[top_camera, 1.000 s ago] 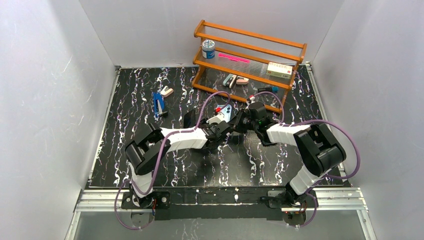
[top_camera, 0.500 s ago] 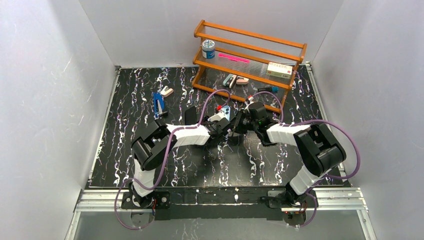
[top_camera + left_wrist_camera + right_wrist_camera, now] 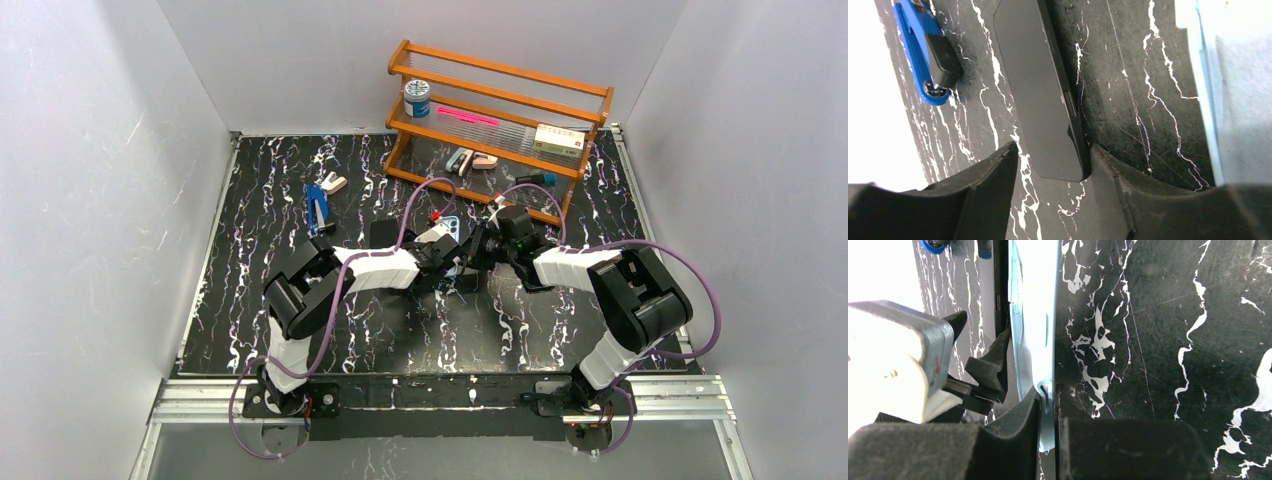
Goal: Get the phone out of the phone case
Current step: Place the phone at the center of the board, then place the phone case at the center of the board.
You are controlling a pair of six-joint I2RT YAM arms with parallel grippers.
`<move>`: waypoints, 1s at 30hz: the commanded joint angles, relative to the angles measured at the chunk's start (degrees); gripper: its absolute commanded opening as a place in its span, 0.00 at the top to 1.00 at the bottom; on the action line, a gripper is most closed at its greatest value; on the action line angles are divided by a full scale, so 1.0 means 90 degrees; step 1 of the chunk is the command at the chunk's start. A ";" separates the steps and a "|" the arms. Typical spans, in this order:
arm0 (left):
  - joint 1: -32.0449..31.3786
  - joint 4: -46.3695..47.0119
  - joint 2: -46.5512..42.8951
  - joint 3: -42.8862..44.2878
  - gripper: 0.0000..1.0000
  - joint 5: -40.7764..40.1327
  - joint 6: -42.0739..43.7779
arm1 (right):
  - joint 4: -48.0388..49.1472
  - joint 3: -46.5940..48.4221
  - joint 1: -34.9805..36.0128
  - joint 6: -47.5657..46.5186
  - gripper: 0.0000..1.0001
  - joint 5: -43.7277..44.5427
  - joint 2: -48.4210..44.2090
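Observation:
The dark phone (image 3: 1038, 90) lies bare on the black marbled table (image 3: 1143, 100), out of the case; from above the phone (image 3: 380, 234) shows left of centre. My left gripper (image 3: 1053, 150) is open around the phone's near end. Its right finger (image 3: 1128, 195) rests against the phone's edge and its left finger (image 3: 983, 185) stands clear. The light blue phone case (image 3: 1033, 315) stands on edge, and my right gripper (image 3: 1048, 402) is shut on its thin wall. From above, the case (image 3: 452, 228) shows just right of the left wrist.
A blue stapler (image 3: 318, 208) lies left of the phone, also in the left wrist view as the stapler (image 3: 928, 55). A wooden rack (image 3: 500, 110) at the back holds a blue spool (image 3: 416, 98) and a small box (image 3: 558, 140). Grey walls enclose the table.
My left gripper's jaws have opened and let go of the phone. The left arm has shifted slightly towards the back. The right gripper has kept still on the case.

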 commanded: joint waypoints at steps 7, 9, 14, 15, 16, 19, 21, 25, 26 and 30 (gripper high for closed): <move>0.0344 -0.0174 -0.0787 0.0125 0.33 0.0799 -0.0550 | -0.0236 0.0405 -0.0003 -0.0428 0.99 -0.0215 -0.0124; 0.0462 -0.0107 -0.1062 0.0052 0.30 0.1070 -0.0605 | -0.0250 0.0492 -0.0003 -0.0443 0.99 -0.0277 -0.0035; 0.0743 -0.0178 -0.1626 0.0022 0.06 0.1468 -0.0753 | -0.0268 0.0797 -0.0006 -0.0398 0.99 -0.0465 0.0241; 0.0790 -0.0250 -0.1776 0.0037 0.02 0.1503 -0.0823 | -0.0278 0.0862 -0.0003 -0.0377 0.99 -0.0472 0.0286; 0.0862 -0.0326 -0.1950 0.0046 0.02 0.1551 -0.0902 | -0.0279 0.0924 -0.0003 -0.0347 0.99 -0.0469 0.0337; 0.1174 -0.0552 -0.2539 0.0048 0.02 0.1838 -0.1088 | -0.0241 0.1110 0.0003 -0.0193 0.99 -0.0471 0.0538; 0.1304 -0.0676 -0.2967 0.0054 0.02 0.2071 -0.1110 | -0.0138 0.1225 0.0013 -0.0082 0.99 -0.0541 0.0703; 0.1396 -0.0958 -0.3830 0.0053 0.02 0.2050 -0.1119 | -0.0009 0.1440 0.0035 0.0164 0.99 -0.0714 0.1111; 0.1410 -0.1021 -0.4023 0.0060 0.02 0.2018 -0.1114 | 0.0047 0.1480 0.0052 0.0220 0.99 -0.0744 0.1189; 0.1562 -0.1246 -0.4669 0.0139 0.02 0.1991 -0.0972 | 0.0052 0.1720 0.0155 0.0344 0.99 -0.0775 0.1511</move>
